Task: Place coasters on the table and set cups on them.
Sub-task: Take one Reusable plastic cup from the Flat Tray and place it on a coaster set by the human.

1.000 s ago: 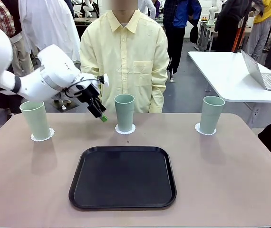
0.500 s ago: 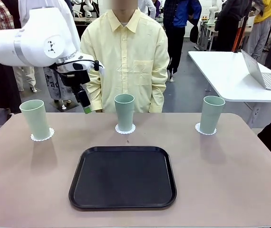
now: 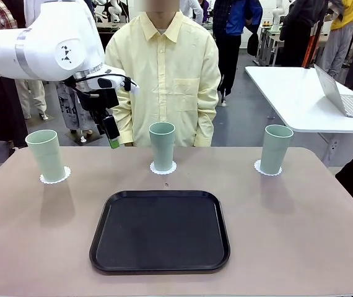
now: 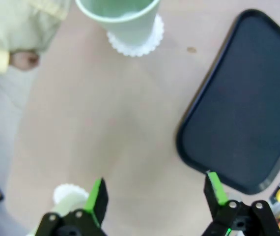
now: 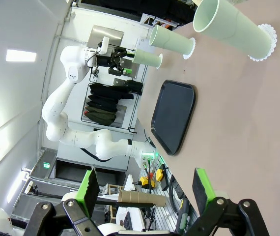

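Cups [image 3: 162, 146] on coasters [image 3: 163, 168]; left pincer [image 3: 113, 142] spread, empty, pointing down above table [image 3: 288, 223], between left and middle cup.

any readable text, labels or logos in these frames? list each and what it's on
None readable.
Left arm: small dark emblem on a white joint, a mark, no letters.
Cups, coasters, tray, table: plain, unprinted.
Laptop: no logo legible.

Your left gripper [image 3: 110, 137] hangs over the table, fingers pointing down, jaws spread wide. Your right gripper [image 5: 143, 184] gapes too, 2 fingers apart.
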Robot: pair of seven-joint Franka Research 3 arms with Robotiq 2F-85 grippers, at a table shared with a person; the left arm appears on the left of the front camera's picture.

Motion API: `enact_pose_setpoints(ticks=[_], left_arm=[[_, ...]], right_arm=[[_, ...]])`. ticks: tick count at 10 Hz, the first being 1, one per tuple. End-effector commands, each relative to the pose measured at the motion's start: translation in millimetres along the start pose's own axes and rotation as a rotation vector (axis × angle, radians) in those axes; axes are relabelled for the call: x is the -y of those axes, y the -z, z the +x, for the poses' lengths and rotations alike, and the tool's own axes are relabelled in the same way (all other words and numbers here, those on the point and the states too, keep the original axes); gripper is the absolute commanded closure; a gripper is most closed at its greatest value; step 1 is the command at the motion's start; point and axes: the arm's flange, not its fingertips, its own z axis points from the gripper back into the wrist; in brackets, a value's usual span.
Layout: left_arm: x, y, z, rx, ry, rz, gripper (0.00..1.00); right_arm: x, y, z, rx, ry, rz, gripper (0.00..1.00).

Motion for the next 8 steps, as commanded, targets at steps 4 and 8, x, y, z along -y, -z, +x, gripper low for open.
enact_pose_setpoints(ticks=[4,8], left_arm=[[-5.1,0.3,-0.4,0.002,0.015,0.006,0.00],[-5.1,0.3,-0.4,0.002,0.015,0.006,0.00]], right_arm=[[-0.5,-0.9,-0.5,0.002,0.004,-0.002,0.00],[-0.5,-0.9,-0.5,0.002,0.004,-0.002,0.00]])
